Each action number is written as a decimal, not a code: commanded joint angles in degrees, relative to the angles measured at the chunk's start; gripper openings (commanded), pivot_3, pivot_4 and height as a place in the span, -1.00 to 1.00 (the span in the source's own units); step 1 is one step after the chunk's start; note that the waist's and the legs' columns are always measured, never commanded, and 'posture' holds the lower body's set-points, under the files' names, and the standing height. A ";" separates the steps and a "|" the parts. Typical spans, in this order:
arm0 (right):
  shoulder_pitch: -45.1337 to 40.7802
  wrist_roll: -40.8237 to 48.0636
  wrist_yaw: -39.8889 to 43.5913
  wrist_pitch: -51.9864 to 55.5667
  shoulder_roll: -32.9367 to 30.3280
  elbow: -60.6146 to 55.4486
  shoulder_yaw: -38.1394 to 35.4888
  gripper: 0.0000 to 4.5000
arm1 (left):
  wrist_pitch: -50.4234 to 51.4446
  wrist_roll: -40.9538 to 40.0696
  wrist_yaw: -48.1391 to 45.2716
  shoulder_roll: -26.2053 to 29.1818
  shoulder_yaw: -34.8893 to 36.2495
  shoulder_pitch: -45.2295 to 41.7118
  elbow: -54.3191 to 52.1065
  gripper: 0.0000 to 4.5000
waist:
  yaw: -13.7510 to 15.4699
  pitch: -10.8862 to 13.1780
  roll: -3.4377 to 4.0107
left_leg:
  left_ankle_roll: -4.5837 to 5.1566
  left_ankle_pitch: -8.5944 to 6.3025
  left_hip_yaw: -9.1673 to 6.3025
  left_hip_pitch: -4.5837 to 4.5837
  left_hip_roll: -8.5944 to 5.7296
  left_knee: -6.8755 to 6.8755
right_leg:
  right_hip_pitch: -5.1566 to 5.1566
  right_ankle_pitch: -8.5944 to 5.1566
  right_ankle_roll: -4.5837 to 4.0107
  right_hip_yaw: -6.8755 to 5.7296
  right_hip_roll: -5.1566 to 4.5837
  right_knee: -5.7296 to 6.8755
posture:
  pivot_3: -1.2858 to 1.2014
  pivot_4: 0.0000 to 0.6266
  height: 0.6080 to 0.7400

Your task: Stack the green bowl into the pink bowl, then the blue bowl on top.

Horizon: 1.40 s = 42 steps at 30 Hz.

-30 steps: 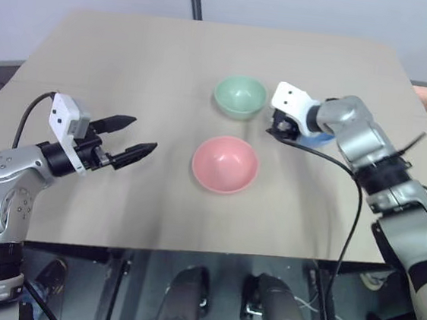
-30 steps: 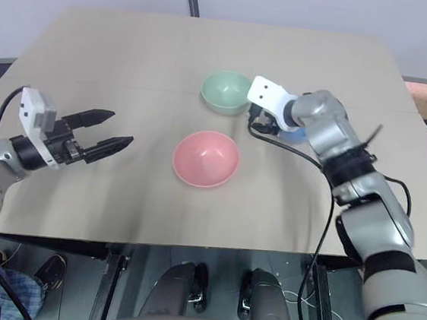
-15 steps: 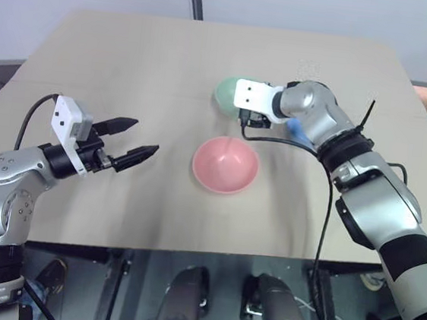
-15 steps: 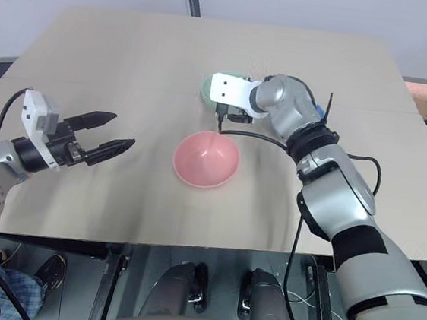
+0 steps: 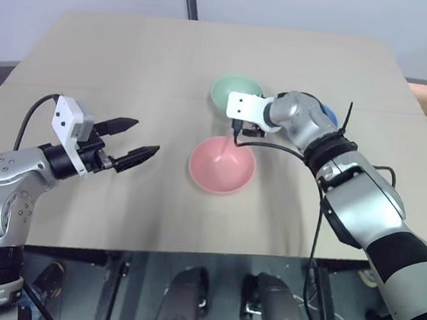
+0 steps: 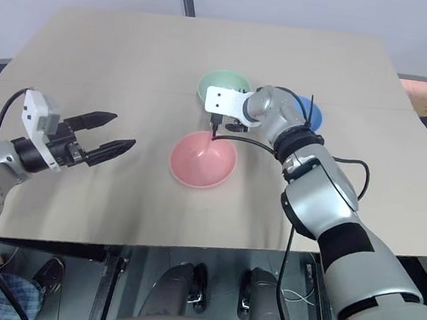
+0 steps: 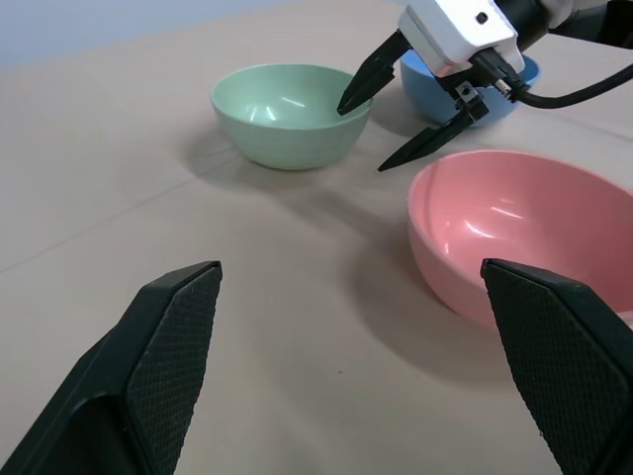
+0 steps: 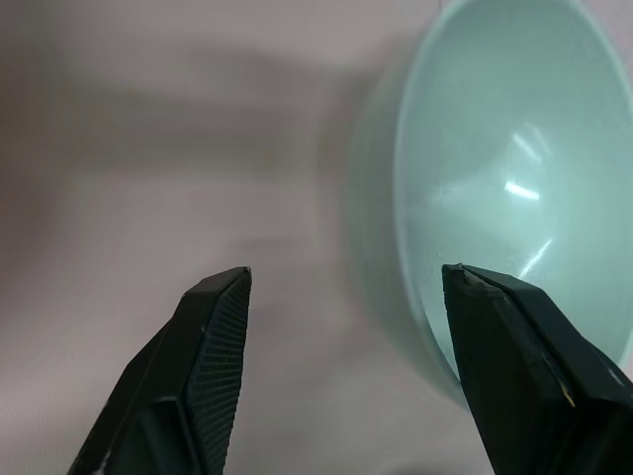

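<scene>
Centrally on the tan table (image 5: pixel 133 52) sits the pink bowl (image 5: pixel 221 165), upright and empty, with the green bowl (image 5: pixel 232 93) apart from it at about 12 o'clock and the blue bowl (image 6: pixel 308 113) at about 2 o'clock, largely hidden behind the right arm. Above the near rim of the green bowl hangs the right gripper (image 7: pixel 406 121), fingers spread with nothing between them, one fingertip over the bowl's edge and the other over bare table toward the pink bowl. Well off at 9 o'clock from the pink bowl, the left gripper (image 5: pixel 140 140) hovers over the table with its fingers spread wide and empty.
</scene>
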 commanded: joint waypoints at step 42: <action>18.53 18.56 34.15 39.54 -24.72 -90.12 -7.20 -0.98 | -6.25 3.34 -19.74 6.72 -9.42 -13.35 14.38 1.00 | 0.56 0.00 0.00 | 0.00 -0.01 -0.05 -0.02 -0.06 -0.08 | -0.04 -0.03 0.03 -0.07 0.01 -0.07 | 0.03 -0.52 1.00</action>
